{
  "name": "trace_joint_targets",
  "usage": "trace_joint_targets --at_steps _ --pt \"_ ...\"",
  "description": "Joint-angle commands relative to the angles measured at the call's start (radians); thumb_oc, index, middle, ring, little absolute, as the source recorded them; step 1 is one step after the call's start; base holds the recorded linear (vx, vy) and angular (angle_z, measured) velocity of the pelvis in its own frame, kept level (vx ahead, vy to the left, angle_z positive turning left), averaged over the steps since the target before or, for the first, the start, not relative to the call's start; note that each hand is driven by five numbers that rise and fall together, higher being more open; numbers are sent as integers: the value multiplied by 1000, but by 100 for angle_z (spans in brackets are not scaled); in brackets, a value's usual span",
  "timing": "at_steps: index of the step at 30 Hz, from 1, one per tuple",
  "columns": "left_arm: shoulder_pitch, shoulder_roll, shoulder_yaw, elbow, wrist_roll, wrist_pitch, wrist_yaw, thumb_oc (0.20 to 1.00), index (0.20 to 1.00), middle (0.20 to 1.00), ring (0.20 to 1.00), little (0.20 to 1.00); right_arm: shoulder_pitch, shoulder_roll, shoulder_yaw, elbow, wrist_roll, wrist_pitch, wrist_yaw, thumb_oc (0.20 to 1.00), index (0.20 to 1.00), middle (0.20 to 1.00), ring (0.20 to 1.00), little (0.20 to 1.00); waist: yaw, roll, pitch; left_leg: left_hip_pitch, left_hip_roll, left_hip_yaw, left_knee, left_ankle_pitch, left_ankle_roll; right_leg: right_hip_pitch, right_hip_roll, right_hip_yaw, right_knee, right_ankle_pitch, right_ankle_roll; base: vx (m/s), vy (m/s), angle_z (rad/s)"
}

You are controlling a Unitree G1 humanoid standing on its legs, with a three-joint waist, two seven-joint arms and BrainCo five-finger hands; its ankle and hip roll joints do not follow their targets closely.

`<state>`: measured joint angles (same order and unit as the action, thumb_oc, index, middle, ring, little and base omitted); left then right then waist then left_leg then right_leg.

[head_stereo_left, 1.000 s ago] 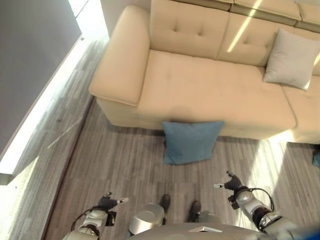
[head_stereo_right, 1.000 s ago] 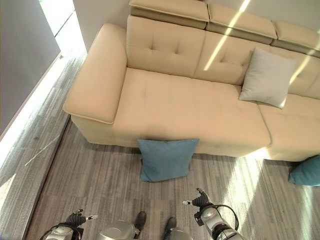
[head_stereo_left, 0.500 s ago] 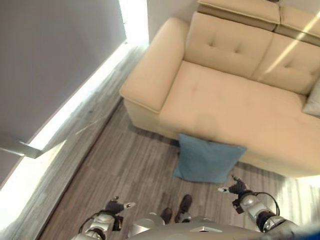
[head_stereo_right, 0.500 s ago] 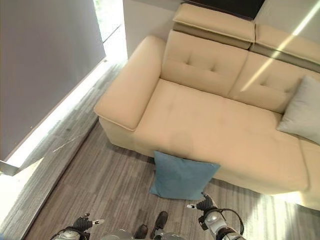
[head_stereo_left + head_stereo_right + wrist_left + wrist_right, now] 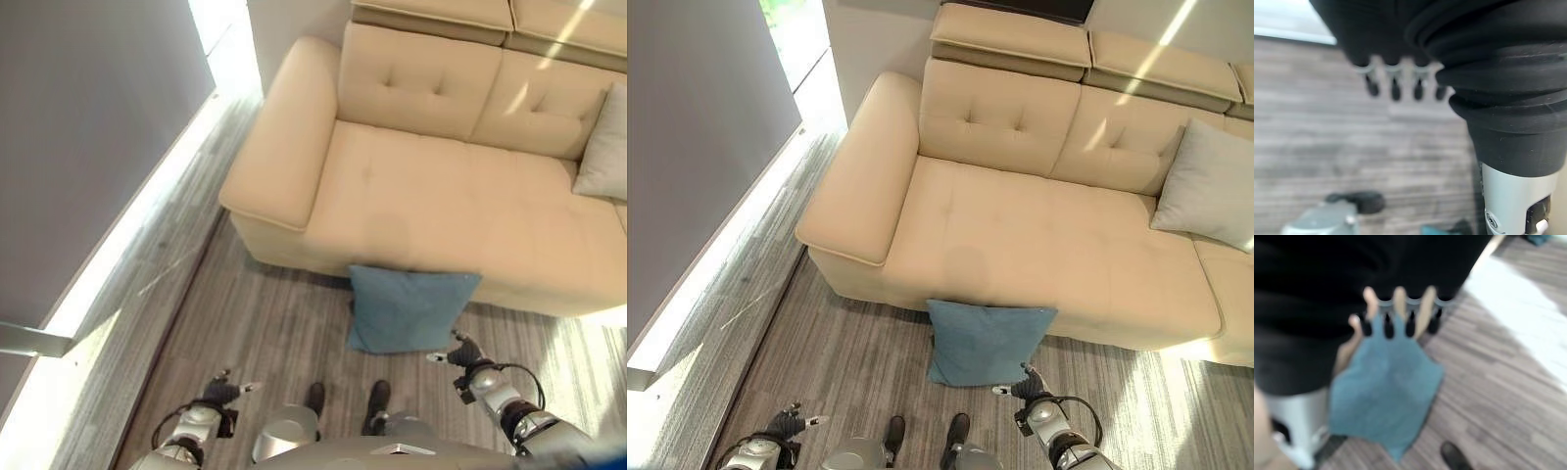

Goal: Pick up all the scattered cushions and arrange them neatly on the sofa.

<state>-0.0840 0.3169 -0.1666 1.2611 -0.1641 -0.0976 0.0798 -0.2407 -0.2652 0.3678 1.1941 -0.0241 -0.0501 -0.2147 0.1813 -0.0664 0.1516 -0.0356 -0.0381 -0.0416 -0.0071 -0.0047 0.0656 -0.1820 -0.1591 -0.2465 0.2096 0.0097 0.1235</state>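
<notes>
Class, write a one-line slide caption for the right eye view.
Blue cushion leaning on the beige sofa front, grey cushion on the seat, both hands low and empty.

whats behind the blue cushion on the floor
The blue cushion leans on the front of the beige sofa, its lower edge on the wood floor. The strip of sofa base behind it is covered.
</notes>
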Motion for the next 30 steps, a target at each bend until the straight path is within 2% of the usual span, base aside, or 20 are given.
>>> trace_joint_targets --at_steps 1,3,5,6,7,8,11,12,14,15,17,18,20,21,25,28,29,30 --pt "-6 7 34 50 6 -6 3 1000 1000 1000 1000 1000 -20 -16 17 -45 -23 -11 -10 1000 1000 1000 1000 1000 43 3 -4 -18 5 -131 20 -73 -49 97 -44 -34 -99 19 17 63 -171 -39" --pt "0 12 55 59 -16 -15 19 1000 1000 1000 1000 1000 -31 -11 20 -47 -26 -5 -13 1000 1000 1000 1000 1000 56 0 -6 -19 51 -116 22 -90 -66 82 -125 -59 -165 101 44 124 -247 -26" --pt "0 12 55 60 -16 -15 19 1000 1000 1000 1000 1000 -30 -11 20 -47 -26 -5 -13 1000 1000 1000 1000 1000 58 1 -6 -17 52 -114 21 -90 -66 83 -124 -58 -167 102 44 75 -129 -30" --pt "0 16 59 62 -25 -19 24 1000 1000 1000 1000 1000 -35 -11 22 -49 -28 -4 -14 1000 1000 1000 1000 1000 54 -4 -4 -6 67 -112 11 -89 -73 66 -133 -52 -166 129 55 199 -242 -17" --pt "0 23 63 61 -29 -25 32 1000 1000 1000 1000 1000 -30 -9 26 -52 -26 -5 -13 1000 1000 1000 1000 1000 53 -19 -9 8 82 -104 -15 -84 -94 84 -124 -62 -207 118 71 346 -454 -3" --pt "-10 26 61 54 -40 -28 40 1000 1000 1000 1000 1000 -36 -10 41 -57 -29 -8 -17 1000 1000 1000 1000 1000 42 -22 -12 21 129 -96 -57 -54 -123 73 -94 -70 -201 108 75 315 -420 10" --pt "-33 17 41 26 -62 -36 52 1000 1000 1000 1000 1000 -37 -29 41 -73 -15 -16 -28 1000 1000 1000 1000 1000 13 -17 -9 -5 169 -123 -80 -15 -157 54 -54 -86 -194 74 60 157 -311 -10" --pt "-58 3 17 9 -71 -41 56 1000 1000 1000 1000 1000 -36 -51 33 -75 -6 -22 -36 1000 1000 1000 1000 1000 -2 -8 4 -30 185 -136 -80 12 -172 48 -34 -111 -185 51 45 122 -287 35" --pt "-77 -13 1 0 -78 -43 54 1000 1000 1000 1000 1000 -24 -74 22 -75 2 -27 -39 1000 1000 1000 1000 1000 -19 -12 6 -49 193 -118 -80 25 -174 65 -23 -155 -204 35 31 148 -246 64" --pt "-82 -20 -4 -5 -79 -43 54 1000 1000 1000 1000 1000 -20 -84 19 -72 6 -27 -41 1000 1000 1000 1000 1000 -22 -16 13 -54 193 -88 -68 25 -170 79 -18 -170 -215 25 23 128 -173 57" --pt "-82 -24 -6 -7 -82 -45 48 1000 1000 1000 1000 1000 -21 -83 20 -59 17 -30 -42 1000 1000 1000 1000 1000 -12 -23 21 -60 156 -101 -33 1 -156 97 0 -163 -232 17 12 108 -130 42" --pt "-80 -27 -7 -6 -81 -42 43 1000 1000 1000 1000 1000 -18 -81 14 -53 27 -31 -41 1000 1000 1000 1000 1000 -10 -30 23 -75 110 -118 -20 -15 -142 107 8 -159 -242 17 11 113 -113 29" --pt "-77 -30 -10 -3 -76 -36 30 1000 1000 1000 1000 1000 -9 -82 5 -47 35 -30 -37 1000 1000 1000 1000 1000 -6 -33 14 -91 55 -98 -32 -25 -117 118 18 -162 -257 12 12 130 -25 5" --pt "-68 -21 -9 1 -53 -27 15 1000 1000 1000 1000 1000 4 -81 -2 -42 44 -27 -39 1000 1000 1000 1000 1000 4 -37 9 -139 -7 -69 -18 -23 -96 121 32 -142 -264 8 9 149 60 16" --pt "-66 -2 4 -1 -51 -24 17 1000 1000 1000 1000 1000 -7 -55 10 -45 42 -31 -34 1000 1000 1000 1000 1000 34 -60 12 -163 -27 -91 41 -40 -87 122 44 -111 -213 -21 3 109 59 -14" --pt "-54 35 30 3 -47 -21 13 1000 1000 1000 1000 1000 -2 -25 3 -54 41 -33 -23 1000 1000 1000 1000 1000 45 -80 15 -122 -32 -84 52 -56 -62 122 16 -111 -93 -20 25 183 170 -47" --pt "-52 51 38 -7 -52 -20 15 1000 1000 1000 1000 1000 -10 -15 10 -67 38 -30 -17 1000 1000 1000 1000 1000 43 -67 32 -102 -28 -88 66 -61 -44 81 -5 -83 24 21 48 141 189 -70" --pt "-58 57 35 -16 -56 -24 17 1000 1000 1000 1000 1000 -18 -8 5 -78 45 -35 -20 1000 1000 1000 1000 1000 39 -51 41 -89 -20 -101 73 -71 -34 43 -4 -42 77 19 54 168 167 -30"
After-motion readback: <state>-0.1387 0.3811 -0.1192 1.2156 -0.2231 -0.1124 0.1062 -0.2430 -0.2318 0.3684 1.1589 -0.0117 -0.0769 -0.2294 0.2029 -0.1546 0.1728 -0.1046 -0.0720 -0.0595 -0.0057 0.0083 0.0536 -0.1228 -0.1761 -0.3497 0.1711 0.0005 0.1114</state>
